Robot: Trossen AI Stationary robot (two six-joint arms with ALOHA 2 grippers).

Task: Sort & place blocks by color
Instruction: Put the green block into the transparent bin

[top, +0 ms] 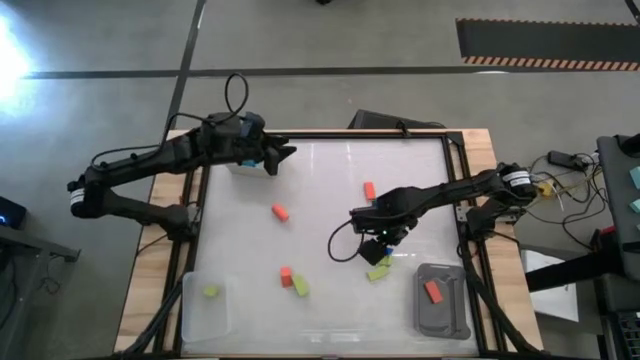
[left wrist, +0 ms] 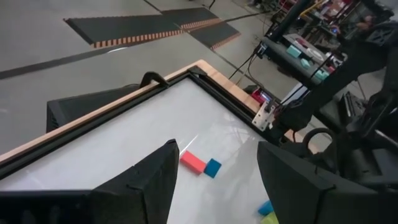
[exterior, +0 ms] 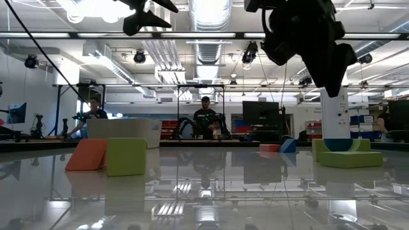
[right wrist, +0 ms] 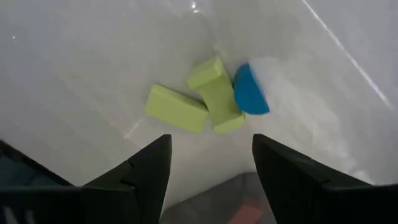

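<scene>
Small blocks lie scattered on the white table. Two yellow-green blocks and a blue half-round block touch each other on the table, right under my right gripper, which hangs open above them. Other orange-red blocks and a yellow-green one lie apart on the table. One yellow-green block sits in the clear tray, and one orange-red block in the grey tray. My left gripper is open and raised near the far left corner.
The clear tray stands at the near left, the grey tray at the near right. A small clear container sits under my left wrist. A black frame runs round the table. People show in the room behind.
</scene>
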